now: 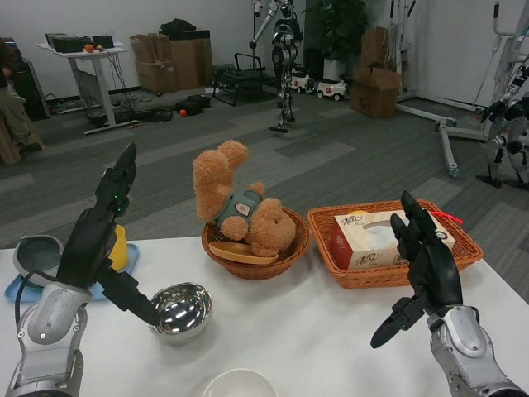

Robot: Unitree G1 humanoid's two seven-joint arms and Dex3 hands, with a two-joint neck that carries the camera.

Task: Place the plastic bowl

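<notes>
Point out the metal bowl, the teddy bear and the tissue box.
metal bowl (183, 311): head view, shiny inner surface.
teddy bear (266, 225): head view, its head.
tissue box (361, 240): head view, front side.

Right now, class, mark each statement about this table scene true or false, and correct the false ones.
1. The teddy bear lies in the round wicker basket. True.
2. The left hand grips the metal bowl. False: it is raised above the table, fingers spread, holding nothing.
3. The tissue box sits in the rectangular orange basket. True.
4. The right hand holds the white bowl. False: it is open, and the bowl sits apart at the table's near edge.
5. The yellow cup stands inside the metal bowl. False: it stands on the blue tray.
</notes>
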